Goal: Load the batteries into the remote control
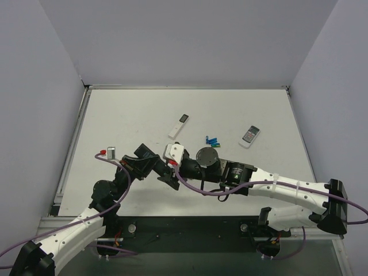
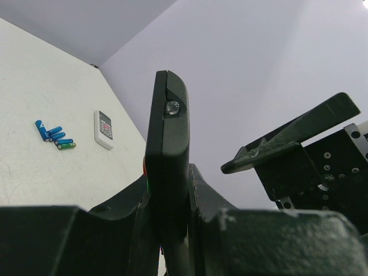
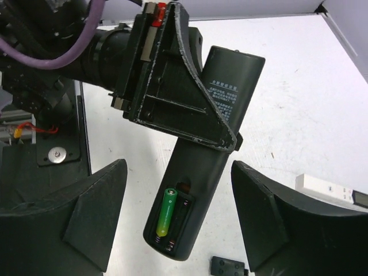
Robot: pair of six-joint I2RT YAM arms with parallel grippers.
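The long black remote (image 3: 227, 98) is held off the table, back side toward the right wrist camera, with its battery bay open. One green battery (image 3: 168, 213) sits in the left slot; the other slot is empty. My left gripper (image 2: 169, 184) is shut on the remote's (image 2: 167, 132) middle. My right gripper (image 3: 178, 164) is open, one finger on either side of the bay end, not touching it. Another green battery (image 2: 66, 146) lies on the table beside small blue cells (image 2: 49, 132). In the top view both grippers meet at the table's near middle (image 1: 164, 168).
The remote's loose black battery cover (image 3: 230, 267) lies on the table below the bay. A slim white stick remote (image 1: 179, 125) and a short white remote with a grey keypad (image 1: 249, 136) lie further back, with the loose cells (image 1: 213, 141) between them.
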